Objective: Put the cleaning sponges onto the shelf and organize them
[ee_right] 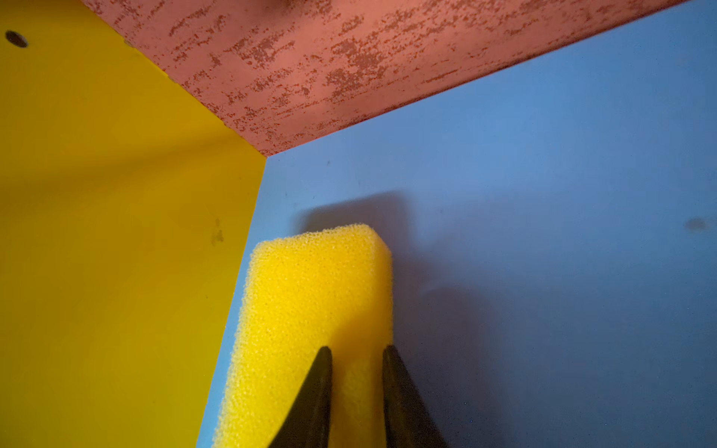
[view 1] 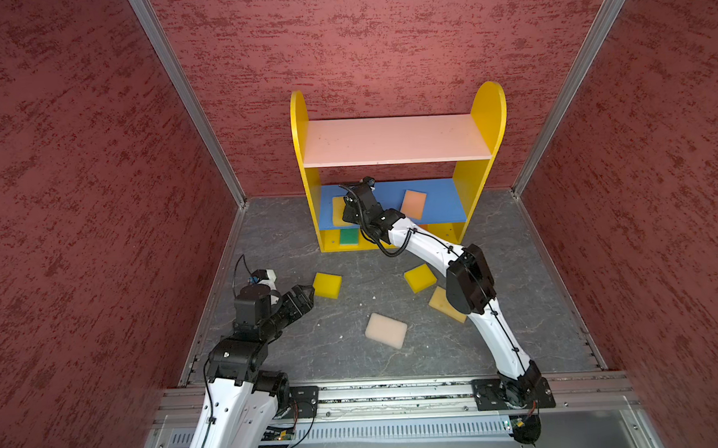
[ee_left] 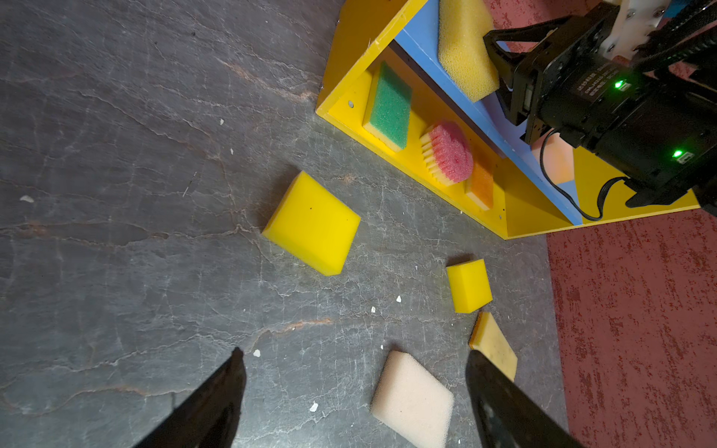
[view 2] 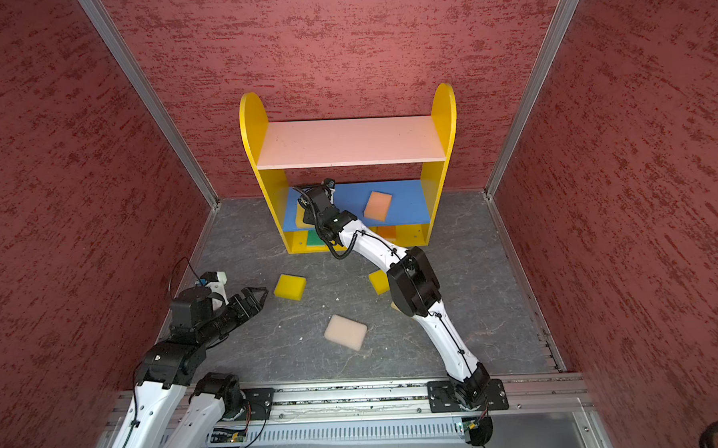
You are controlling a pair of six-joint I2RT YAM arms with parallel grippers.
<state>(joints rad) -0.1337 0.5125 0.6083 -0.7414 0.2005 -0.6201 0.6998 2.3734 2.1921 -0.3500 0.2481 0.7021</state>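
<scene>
One coarse yellow sponge (ee_right: pixel 310 302), pinched by right claw (ee_right: pixel 357 349), on blue board (ee_right: pixel 543 194) of shelf (view 1: pixel 488 115), beside yellow panel (ee_right: pixel 116 194): best released gently, retracted straight. Left claw (ee_left: pixel 354 352) spread wide, empty.

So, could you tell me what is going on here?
The right hand is placing a porous yellow sponge on the shelf's blue board, beside a side panel, jaws close around the sponge's end. The left hand hangs open above the floor, holding nothing. A bright yellow sponge, a second yellow sponge, a tan sponge and a cream sponge lie on the floor.
</scene>
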